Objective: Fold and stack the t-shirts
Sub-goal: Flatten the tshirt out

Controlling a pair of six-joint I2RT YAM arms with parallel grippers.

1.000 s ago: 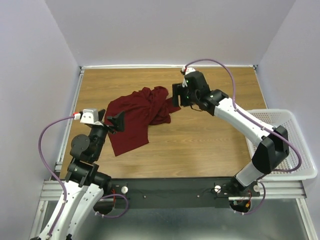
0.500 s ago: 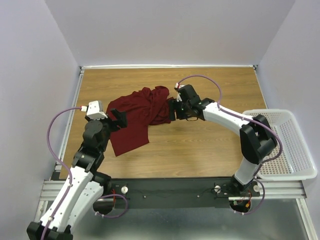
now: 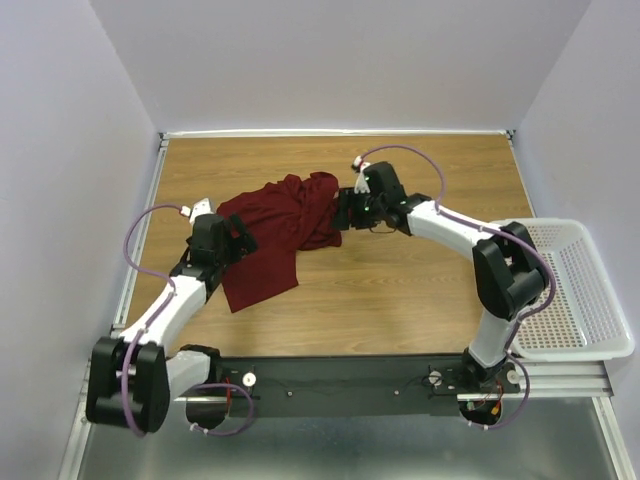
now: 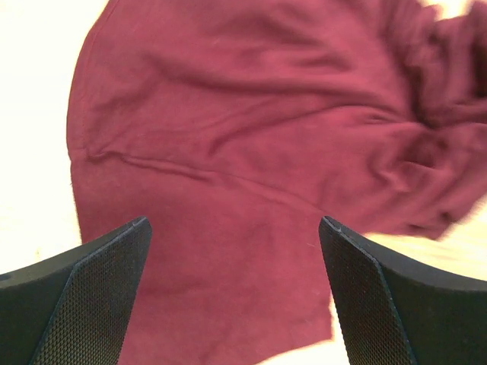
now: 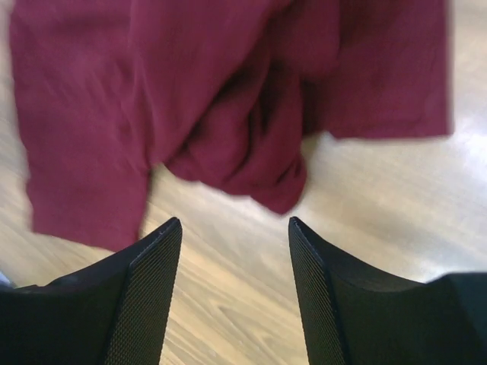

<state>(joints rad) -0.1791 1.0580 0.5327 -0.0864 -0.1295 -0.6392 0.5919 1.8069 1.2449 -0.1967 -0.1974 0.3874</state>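
A dark red t-shirt (image 3: 280, 225) lies crumpled on the wooden table, left of centre. It fills the left wrist view (image 4: 243, 152) and the upper part of the right wrist view (image 5: 190, 91). My left gripper (image 3: 243, 240) is open and low over the shirt's left part, with cloth between its fingers (image 4: 91, 296). My right gripper (image 3: 342, 210) is open at the shirt's right edge, over bare wood just short of a bunched fold (image 5: 266, 175). Neither gripper holds anything.
A white mesh basket (image 3: 575, 290) stands at the table's right edge. The wooden table (image 3: 420, 290) has raised rails at the back and left. The arm bases sit on the black bar at the near edge.
Both arms have come down and in toward the shirt. The left gripper moved right over its left part; the right gripper moved left and lower to its right edge. The shirt has not moved.
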